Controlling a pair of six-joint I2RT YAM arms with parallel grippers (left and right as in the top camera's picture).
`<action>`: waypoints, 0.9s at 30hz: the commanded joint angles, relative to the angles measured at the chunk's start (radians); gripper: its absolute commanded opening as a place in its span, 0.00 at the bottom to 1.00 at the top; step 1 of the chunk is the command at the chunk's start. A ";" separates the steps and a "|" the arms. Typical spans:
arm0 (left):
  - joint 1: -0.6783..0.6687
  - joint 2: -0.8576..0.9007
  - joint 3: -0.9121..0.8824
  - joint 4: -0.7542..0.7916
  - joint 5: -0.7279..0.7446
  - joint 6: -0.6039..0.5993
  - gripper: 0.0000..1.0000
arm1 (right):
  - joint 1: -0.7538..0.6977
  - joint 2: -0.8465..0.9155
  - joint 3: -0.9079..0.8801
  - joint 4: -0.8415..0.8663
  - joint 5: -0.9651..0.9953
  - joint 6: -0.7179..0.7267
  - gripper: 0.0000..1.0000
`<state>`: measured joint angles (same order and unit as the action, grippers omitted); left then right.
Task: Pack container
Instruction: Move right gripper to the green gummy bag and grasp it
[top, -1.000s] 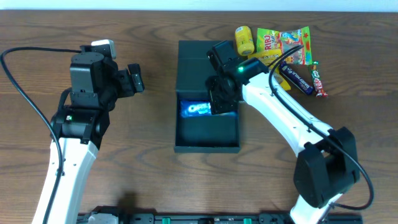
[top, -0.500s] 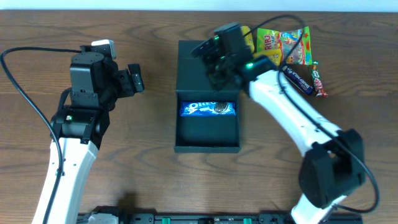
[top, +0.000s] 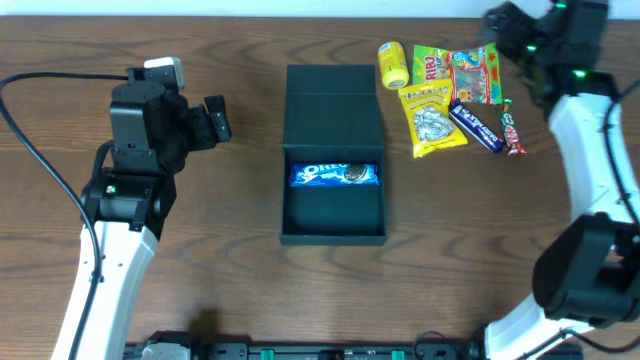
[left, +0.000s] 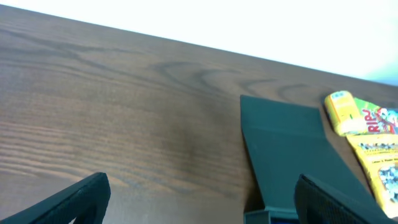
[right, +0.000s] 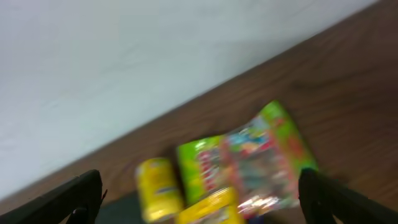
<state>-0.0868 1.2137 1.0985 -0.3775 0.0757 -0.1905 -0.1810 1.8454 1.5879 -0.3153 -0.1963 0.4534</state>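
The container (top: 334, 228), a dark green-black box, sits mid-table with its flap lid (top: 334, 105) laid open toward the back. A blue Oreo packet (top: 335, 175) lies inside along the hinge side. My right gripper (top: 503, 27) hovers open and empty at the back right, beside the snack pile; its blurred wrist view shows a yellow packet (right: 158, 186) and a green packet (right: 261, 162) between the spread fingers. My left gripper (top: 215, 118) stands open and empty left of the container, facing the lid (left: 286, 143).
Right of the lid lie loose snacks: a yellow roll (top: 393, 65), a green packet (top: 455, 68), a yellow bag (top: 432, 118), a dark blue bar (top: 475, 127) and a red bar (top: 513, 130). The table's back edge runs just behind them.
My right gripper let go of the Oreo packet in the container, opened wide, and swung up and right to the back right corner. The left arm has not moved.
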 joint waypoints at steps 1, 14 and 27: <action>0.002 -0.008 0.030 0.022 0.004 -0.055 0.95 | -0.072 0.033 0.009 0.020 -0.036 -0.106 0.99; -0.012 0.041 0.031 0.100 0.003 -0.129 0.95 | -0.173 0.383 0.308 0.055 -0.257 -0.230 0.99; -0.012 0.074 0.031 0.109 0.000 -0.155 0.95 | -0.171 0.766 0.728 -0.201 -0.463 -0.371 0.99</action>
<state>-0.0963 1.2797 1.0988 -0.2783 0.0757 -0.3401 -0.3462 2.5614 2.2921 -0.5125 -0.5911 0.1104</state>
